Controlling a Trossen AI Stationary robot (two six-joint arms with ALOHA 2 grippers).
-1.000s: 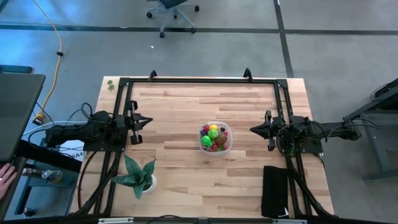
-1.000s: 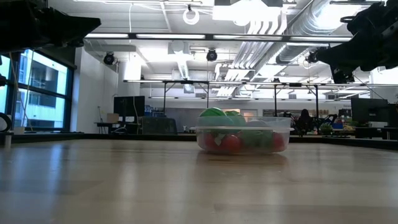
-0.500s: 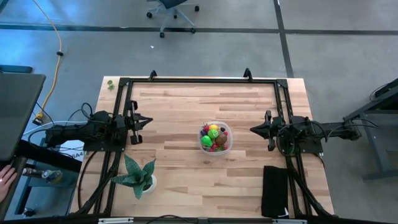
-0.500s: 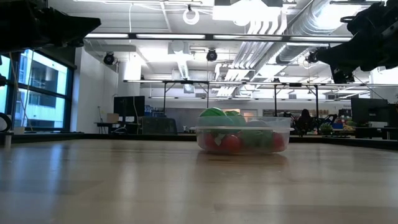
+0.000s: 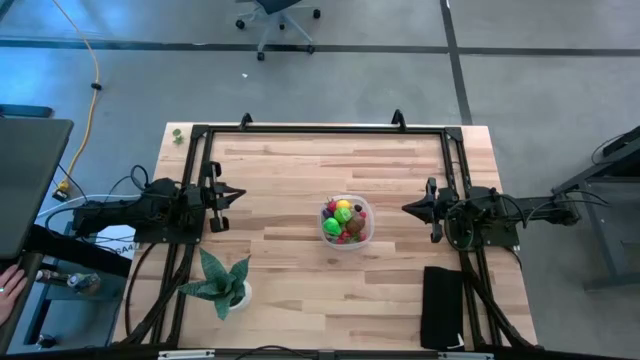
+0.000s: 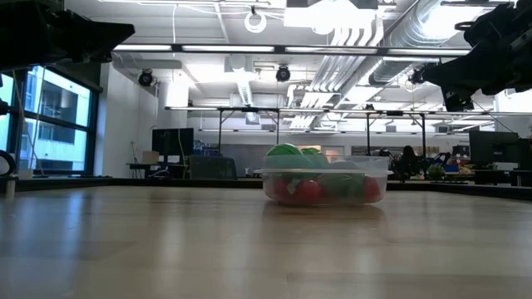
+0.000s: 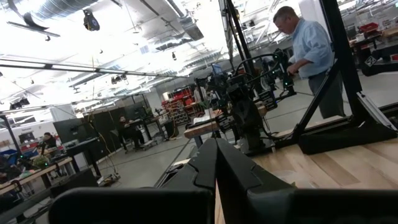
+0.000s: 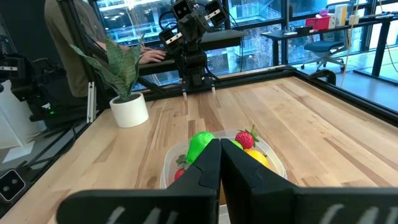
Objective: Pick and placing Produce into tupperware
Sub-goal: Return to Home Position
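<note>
The clear tupperware (image 5: 346, 223) sits on its base near the middle of the table, filled with small toy produce (image 5: 343, 216) in green, yellow, red and pink; the low view shows the tupperware (image 6: 324, 184) with red and green pieces behind its wall, and the right wrist view shows the produce (image 8: 205, 145) heaped inside. My left gripper (image 5: 236, 194) is shut and raised at the table's left side, well clear of the container. My right gripper (image 5: 406, 208) is shut and raised at the table's right side, pointing toward the container. Neither holds anything.
A spiky green potted plant (image 5: 222, 283) stands near the table's near left corner. A black rectangular pad (image 5: 441, 306) lies at the near right. A dark frame (image 5: 320, 129) runs around the table. A person (image 7: 310, 53) stands beyond the table in the left wrist view.
</note>
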